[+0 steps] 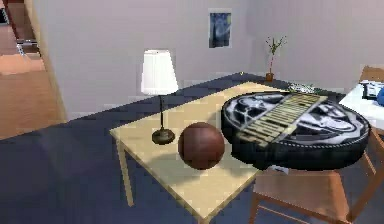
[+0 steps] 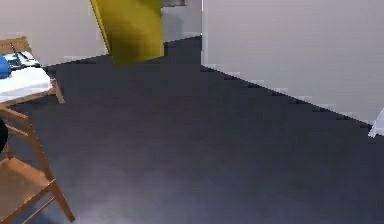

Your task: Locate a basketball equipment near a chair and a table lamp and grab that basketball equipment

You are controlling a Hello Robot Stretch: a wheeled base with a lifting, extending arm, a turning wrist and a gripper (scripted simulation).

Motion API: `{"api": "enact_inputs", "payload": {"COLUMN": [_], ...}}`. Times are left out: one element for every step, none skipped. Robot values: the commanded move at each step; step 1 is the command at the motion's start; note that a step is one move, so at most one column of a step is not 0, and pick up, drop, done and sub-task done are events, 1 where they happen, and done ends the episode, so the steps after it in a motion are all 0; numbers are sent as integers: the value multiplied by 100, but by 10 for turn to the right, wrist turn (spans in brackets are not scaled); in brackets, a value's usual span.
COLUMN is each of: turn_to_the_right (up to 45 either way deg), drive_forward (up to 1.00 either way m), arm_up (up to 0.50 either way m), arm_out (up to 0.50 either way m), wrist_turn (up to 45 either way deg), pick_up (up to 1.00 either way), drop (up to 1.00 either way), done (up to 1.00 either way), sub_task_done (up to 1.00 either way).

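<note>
Item: one room, dark blue floor (image 2: 200,140), pale walls.

Hand: state cannot be told from here, nor what it may be gripping, so places below are given thing to thing.

1. Table (image 1: 135,135), light wood, standing on the dark floor at the middle of the forward view.
2. Basketball (image 1: 202,146), dark reddish-brown ball, resting on the table near its front edge.
3. Lamp (image 1: 160,90), white shade on a thin dark stem and round foot, upright on the table just beside the ball, toward the forward view's left.
4. Round dark disc (image 1: 300,135), large, reaching out past the table's edge on the ball's other side and close against it. A yellowish band of lettering runs across its top.
5. Chair (image 1: 300,195), wooden, in front of the table below the disc.
6. White-covered wooden bed (image 1: 358,112) at the forward view's right edge, carrying small blue and dark objects too small to name.
7. Framed picture (image 1: 220,30) on the far wall.
8. Potted plant (image 1: 272,55), thin-stemmed, by the far wall.
9. Yellow panel (image 2: 128,30), at the top of the arm side view.
</note>
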Motion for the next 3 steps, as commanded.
{"api": "enact_inputs", "payload": {"turn_to_the_right": [-450,-360,0], "drive_forward": [0,0,0], "arm_up": [0,0,50], "arm_out": [0,0,0], "wrist_turn": [0,0,0], "pick_up": [0,0,0], "drop": [0,0,0], "done": [0,0,0], "sub_task_done": [0,0,0]}}
